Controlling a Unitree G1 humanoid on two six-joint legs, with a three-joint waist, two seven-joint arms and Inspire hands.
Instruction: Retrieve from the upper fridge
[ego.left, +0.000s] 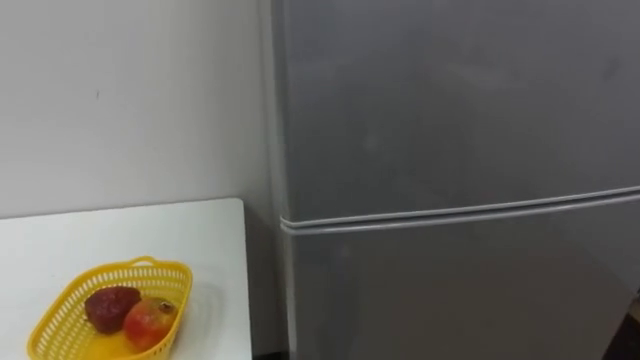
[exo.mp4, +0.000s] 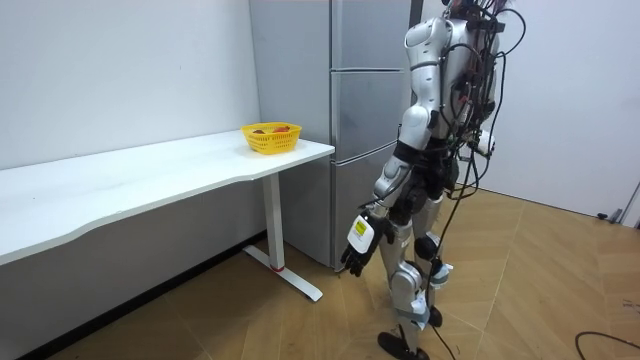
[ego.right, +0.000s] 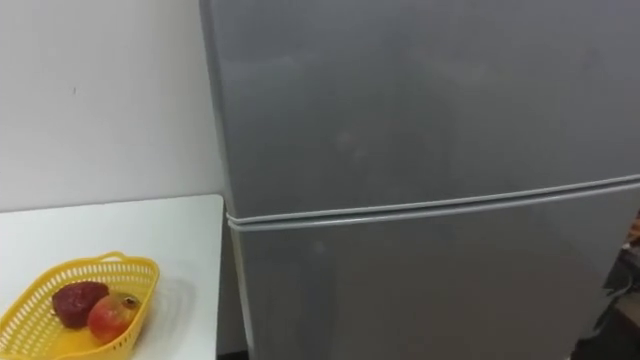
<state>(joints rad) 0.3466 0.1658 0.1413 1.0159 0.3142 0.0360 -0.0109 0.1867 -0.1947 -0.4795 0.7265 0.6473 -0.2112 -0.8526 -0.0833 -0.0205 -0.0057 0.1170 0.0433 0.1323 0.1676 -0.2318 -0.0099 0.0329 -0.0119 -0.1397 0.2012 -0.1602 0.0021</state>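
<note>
A grey three-door fridge (ego.left: 450, 100) stands right in front of me with all doors closed. The upper door (ego.right: 420, 90) meets the middle door (ego.right: 420, 290) at a pale seam (ego.left: 460, 212). In the room view I stand upright close to the fridge (exo.mp4: 360, 40), facing it. My left hand (exo.mp4: 355, 248) hangs low beside my thigh with its fingers relaxed and nothing in it, well below the upper door.
A white table (ego.left: 150, 230) stands against the wall to the left of the fridge. Near its end sits a yellow basket (ego.left: 60, 320) holding a dark red fruit (ego.left: 112, 305) and a red-orange fruit (ego.left: 150, 322). Wooden floor (exo.mp4: 540, 290) lies open behind me.
</note>
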